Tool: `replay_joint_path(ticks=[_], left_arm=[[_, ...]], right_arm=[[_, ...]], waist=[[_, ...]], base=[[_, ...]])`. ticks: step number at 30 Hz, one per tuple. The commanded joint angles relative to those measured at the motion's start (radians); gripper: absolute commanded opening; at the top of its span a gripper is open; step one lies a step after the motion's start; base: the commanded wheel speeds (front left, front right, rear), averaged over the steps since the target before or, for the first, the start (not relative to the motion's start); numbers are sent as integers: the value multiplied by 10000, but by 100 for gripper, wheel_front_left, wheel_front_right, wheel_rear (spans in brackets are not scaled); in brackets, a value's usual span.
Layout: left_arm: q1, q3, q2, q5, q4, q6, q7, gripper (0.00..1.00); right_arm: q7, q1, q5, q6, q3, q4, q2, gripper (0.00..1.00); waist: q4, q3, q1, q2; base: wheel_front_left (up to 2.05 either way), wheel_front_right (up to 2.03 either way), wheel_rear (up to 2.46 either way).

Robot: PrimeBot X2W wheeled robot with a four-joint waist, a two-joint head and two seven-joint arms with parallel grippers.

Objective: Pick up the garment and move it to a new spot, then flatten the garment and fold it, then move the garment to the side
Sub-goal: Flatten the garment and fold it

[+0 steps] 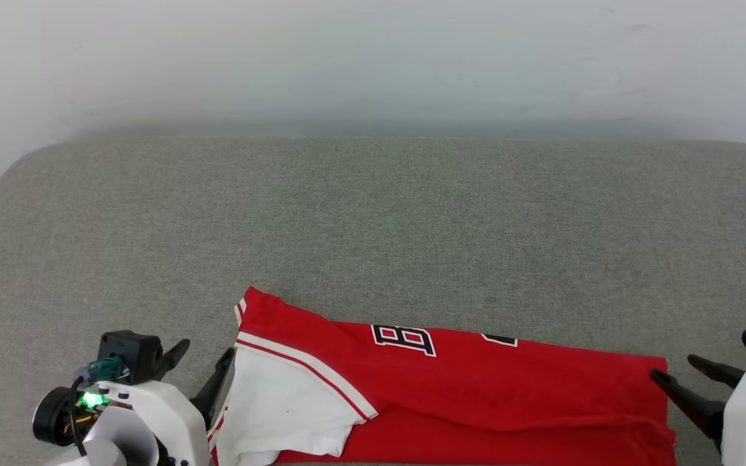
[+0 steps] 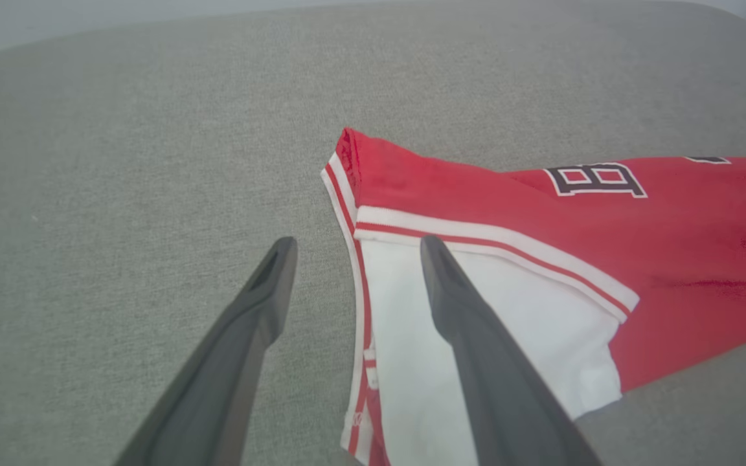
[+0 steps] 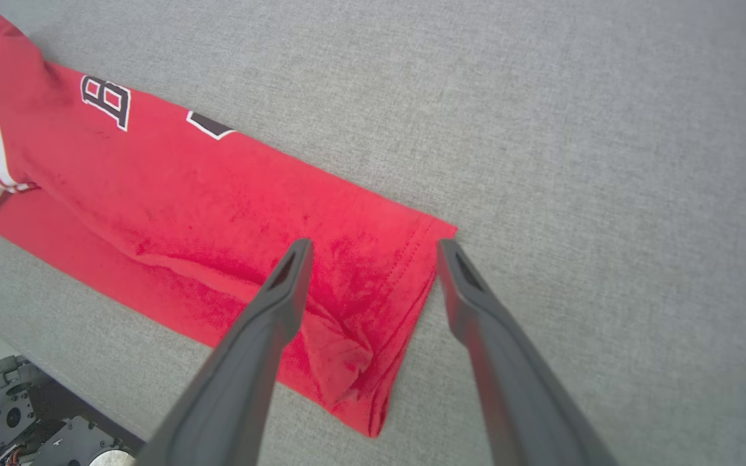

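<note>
One red jersey T-shirt with white sleeves [image 1: 476,388], folded into a long band, lies at the near edge of the grey fabric-covered table [image 1: 373,213]. Your two claws flank its ends: left gripper [image 2: 357,241] spread over the sleeve edge, right gripper [image 3: 374,243] spread over the hem. Neither pinches anything; they look placed for the next fold.
</note>
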State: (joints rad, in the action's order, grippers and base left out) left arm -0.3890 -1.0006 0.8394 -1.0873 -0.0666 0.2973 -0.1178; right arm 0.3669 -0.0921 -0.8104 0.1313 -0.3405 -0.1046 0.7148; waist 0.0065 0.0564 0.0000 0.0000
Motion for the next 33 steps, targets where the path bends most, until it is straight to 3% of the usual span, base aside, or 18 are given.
replay_joint_path(ticks=[1, 10, 14, 19, 22, 28, 30, 31, 33], left_arm=[[148, 70, 25, 107, 63, 137, -165, 100], [638, 1087, -418, 1198, 791, 1856, -1436, 100], [1047, 2079, -837, 2449, 1199, 2545, -1485, 100], [2049, 3604, -1661, 4174, 1784, 3028, -1491, 100], [2696, 4382, -2180, 5166, 2020, 3102, -1491, 100], [3738, 5635, -3294, 6928, 2352, 2821, -1493, 100], [3987, 5985, -3715, 7364, 2435, 2632, -1493, 100], [4322, 6416, -4263, 8102, 2493, 2309, -1493, 100], [4468, 6659, -4620, 8522, 2520, 2022, -1494, 100]], right_arm=[[68, 165, -4, -10, 101, 96, 58, 100], [2130, 556, -187, -12, 1314, 521, 388, 100], [3052, 783, -386, -10, 1690, 425, 232, 100], [3574, 929, -196, -10, 2001, 91, -233, 100], [3667, 878, -63, -10, 2127, -238, -564, 100], [3625, 473, 134, -10, 2055, -999, -1089, 100], [3581, 395, 196, -10, 1913, -1230, -1193, 100], [3481, 315, 228, -10, 1633, -1648, -1398, 100], [3433, 301, 216, -9, 1396, -1920, -1520, 100]], waist=[[21, -20, 0, 0], [320, 5, 0, 0], [528, 81, 0, 0], [761, 237, 0, 0], [899, 353, 0, 0], [1122, 536, 0, 0], [1169, 593, 0, 0], [1223, 668, 0, 0], [1263, 706, 0, 0]], base=[[0, 0, 0], [0, 0, 0], [0, 0, 0], [0, 0, 0], [0, 0, 0], [0, 0, 0], [0, 0, 0], [0, 0, 0], [0, 0, 0]])
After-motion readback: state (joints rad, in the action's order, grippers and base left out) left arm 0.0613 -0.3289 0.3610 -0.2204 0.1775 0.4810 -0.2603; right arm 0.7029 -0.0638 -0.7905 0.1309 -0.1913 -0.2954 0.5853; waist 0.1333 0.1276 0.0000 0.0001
